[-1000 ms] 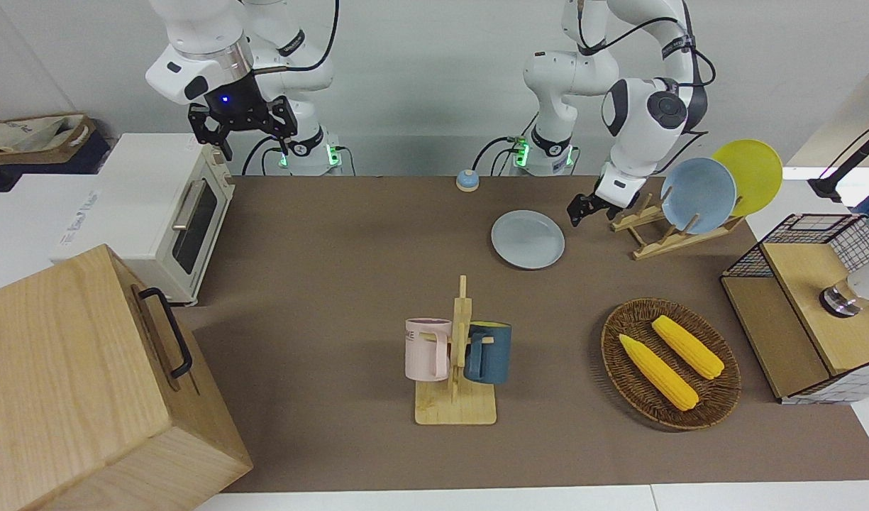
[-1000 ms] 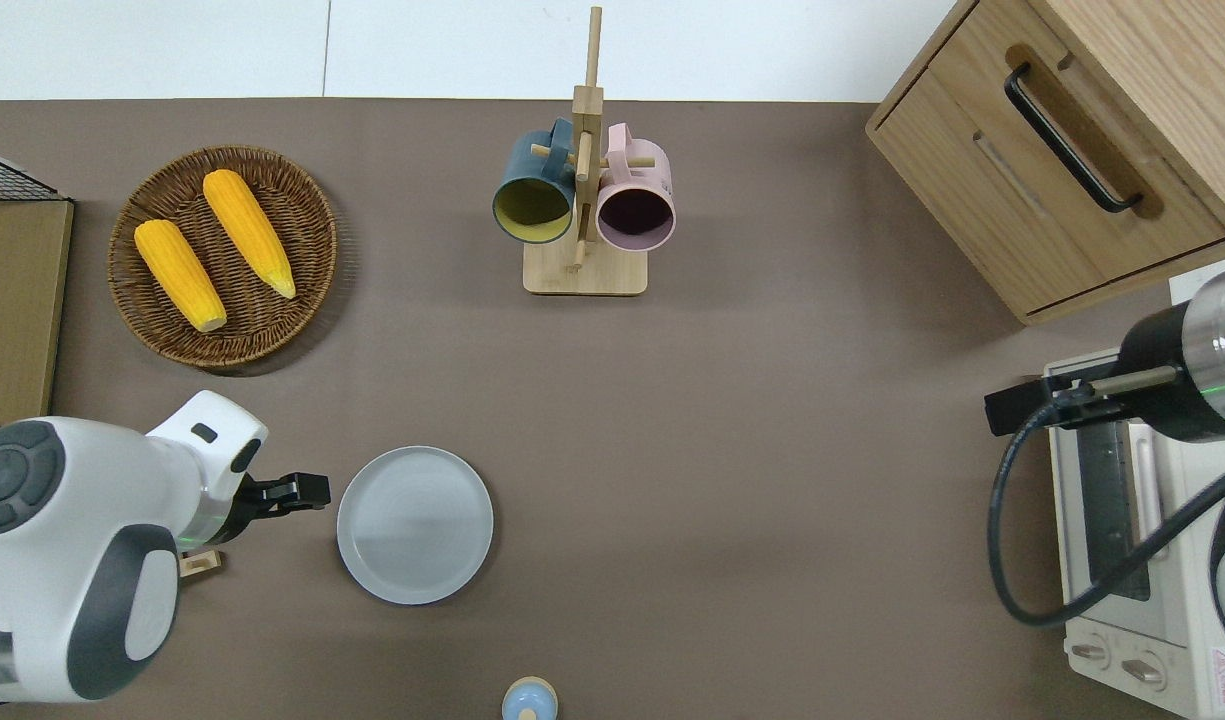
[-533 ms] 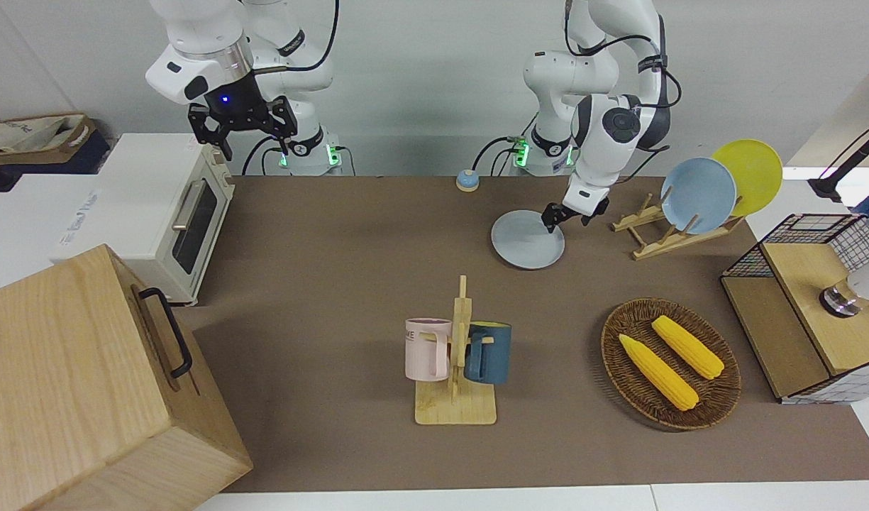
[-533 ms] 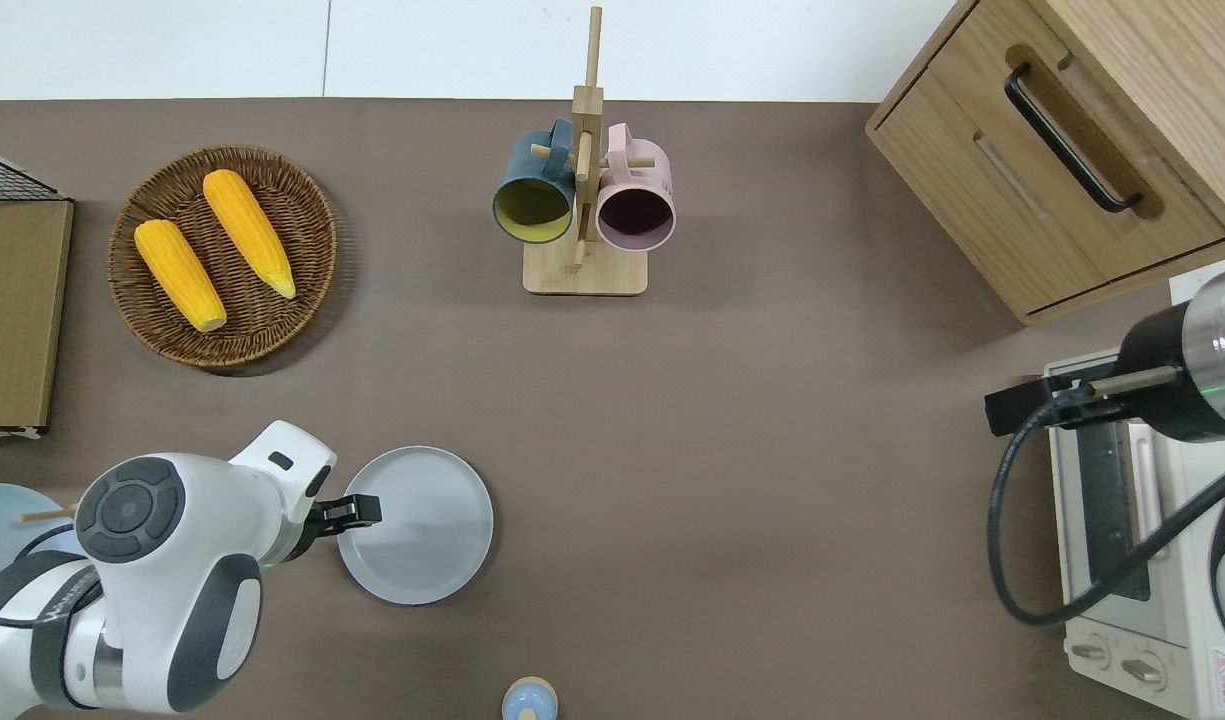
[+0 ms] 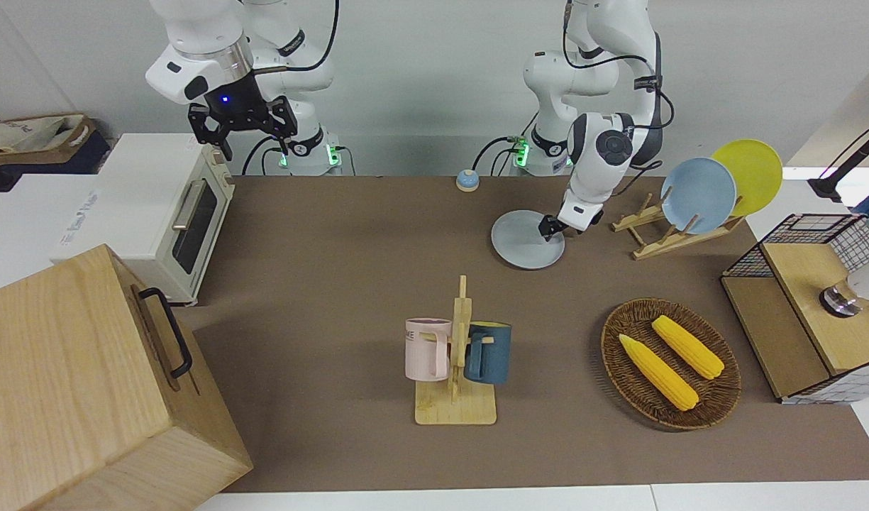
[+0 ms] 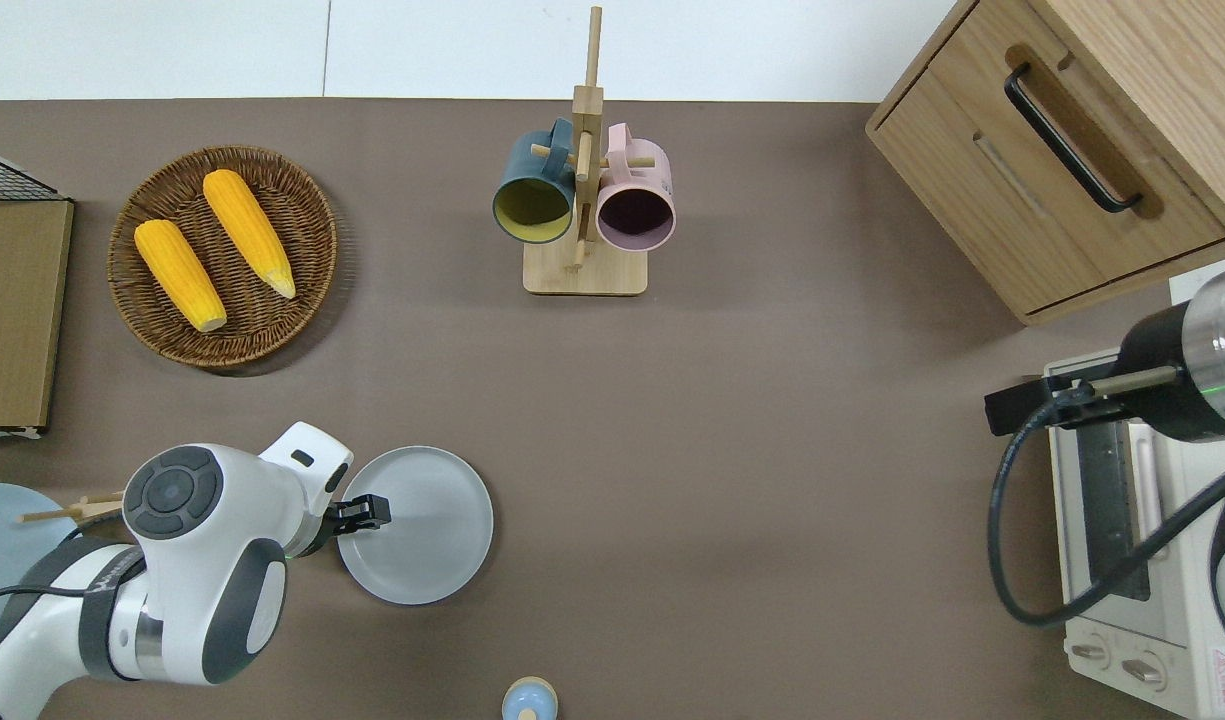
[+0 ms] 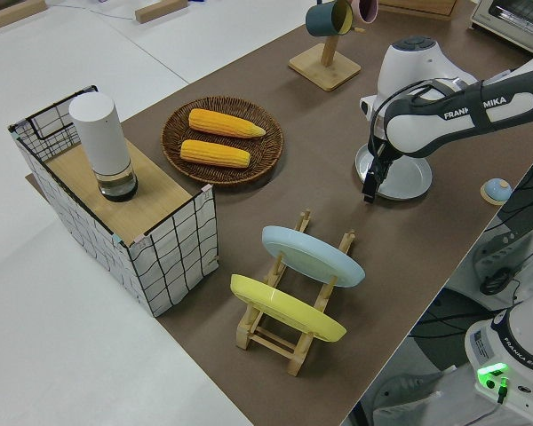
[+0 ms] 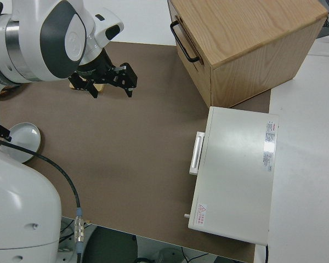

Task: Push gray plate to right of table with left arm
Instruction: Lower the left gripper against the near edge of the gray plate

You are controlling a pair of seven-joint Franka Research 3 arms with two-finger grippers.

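The gray plate lies flat on the brown table, near the robots and toward the left arm's end. It also shows in the left side view. My left gripper is still almost fully open and empty, low over the plate's rim on the side toward the left arm's end. I cannot tell whether it touches the plate. My right gripper is open and empty, and that arm is parked.
A wooden rack with a sky-blue plate and a yellow plate stands beside the left gripper. A basket of corn, a mug stand, a small bell, a toaster oven and a wooden cabinet are also here.
My left gripper has moved from beside the plate rack toward the right arm's end, down to the gray plate's rim. The plate has not visibly moved. The right arm is still.
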